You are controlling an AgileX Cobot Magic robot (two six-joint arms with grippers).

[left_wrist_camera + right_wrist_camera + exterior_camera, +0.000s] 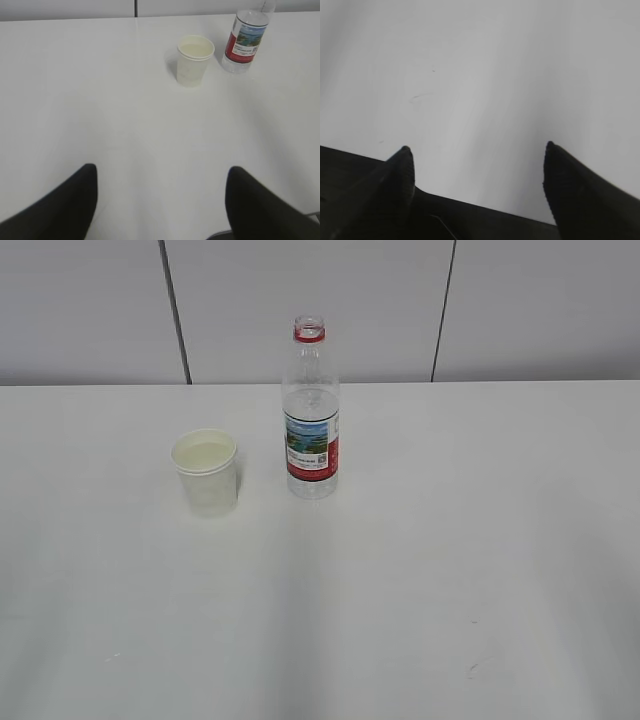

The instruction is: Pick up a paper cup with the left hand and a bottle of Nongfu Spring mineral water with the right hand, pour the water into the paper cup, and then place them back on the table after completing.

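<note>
I see the white surface (pixel 480 570) carrying the uncapped Nongfu Spring bottle (pixel 311 415) upright near the middle, with the paper cup (pixel 206 472) standing just to its left, apart from it. My left tool (pixel 160 200) and right tool (pixel 477 185) both sit spread wide with nothing between the fingers, well back from both items. The cup seems to hold some liquid, so I judge either pouring is finished and things are set back, or nothing has begun; I cannot tell which.

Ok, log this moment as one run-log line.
cup: upright on table, liquid inside | bottle: upright, uncapped, beside cup | left end effector: open, empty | right end effector: open, empty
</note>
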